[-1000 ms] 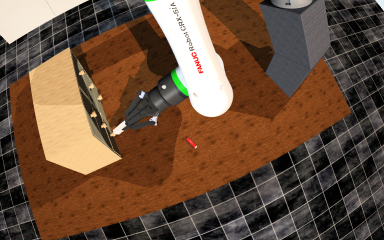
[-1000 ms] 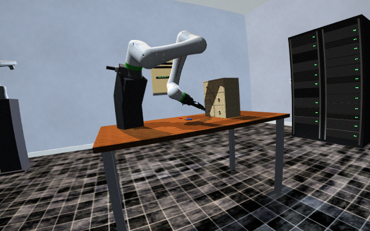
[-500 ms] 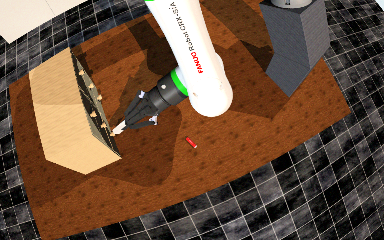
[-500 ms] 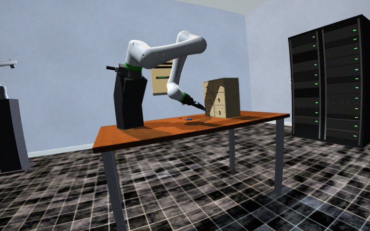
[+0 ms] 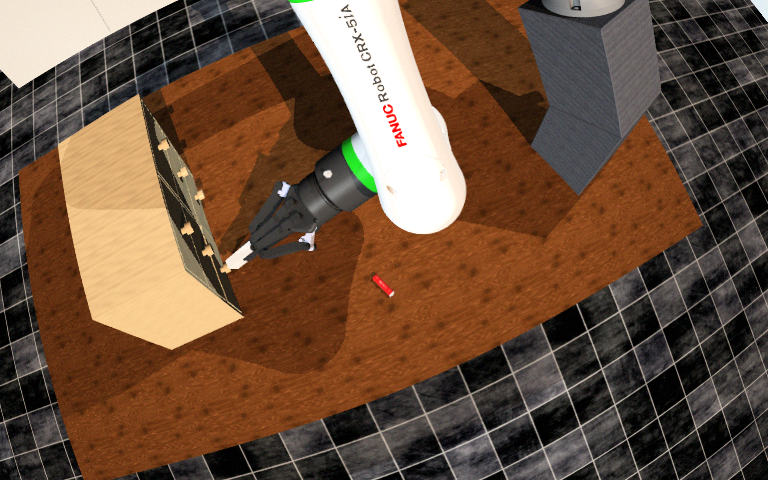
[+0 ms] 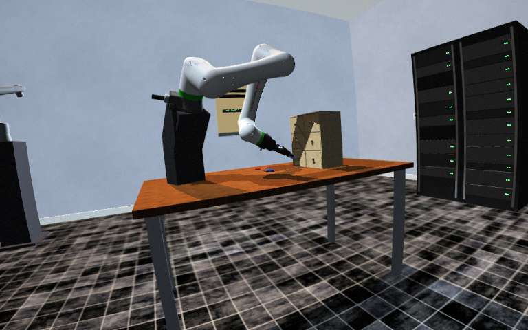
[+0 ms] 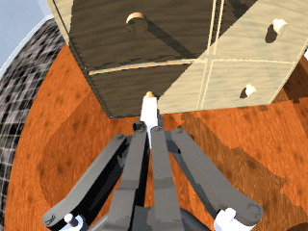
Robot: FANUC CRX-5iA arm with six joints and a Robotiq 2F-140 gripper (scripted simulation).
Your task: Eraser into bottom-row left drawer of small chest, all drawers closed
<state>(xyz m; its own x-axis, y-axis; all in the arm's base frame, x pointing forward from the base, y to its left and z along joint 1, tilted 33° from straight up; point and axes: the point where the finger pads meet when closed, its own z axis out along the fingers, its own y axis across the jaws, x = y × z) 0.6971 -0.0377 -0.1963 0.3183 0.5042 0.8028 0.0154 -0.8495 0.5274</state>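
The small wooden chest (image 5: 113, 226) (image 6: 328, 136) (image 7: 161, 19) stands at the left end of the table, and all its drawer fronts look flush. My gripper (image 5: 236, 260) (image 6: 293, 157) (image 7: 150, 107) is shut with nothing between the fingers. Its white fingertips touch the knob (image 5: 226, 268) (image 7: 149, 96) of the left drawer of the bottom row (image 7: 129, 90). I cannot pick out the eraser with certainty in any view. The inside of the drawers is hidden.
A small red cylinder (image 5: 382, 285) (image 6: 257, 168) lies on the table (image 5: 509, 271) (image 6: 218, 190) right of my gripper. A small blue thing (image 6: 269, 170) lies near it; the arm hides it from above. The arm's dark pedestal (image 5: 594, 84) (image 6: 183, 148) stands at the far right.
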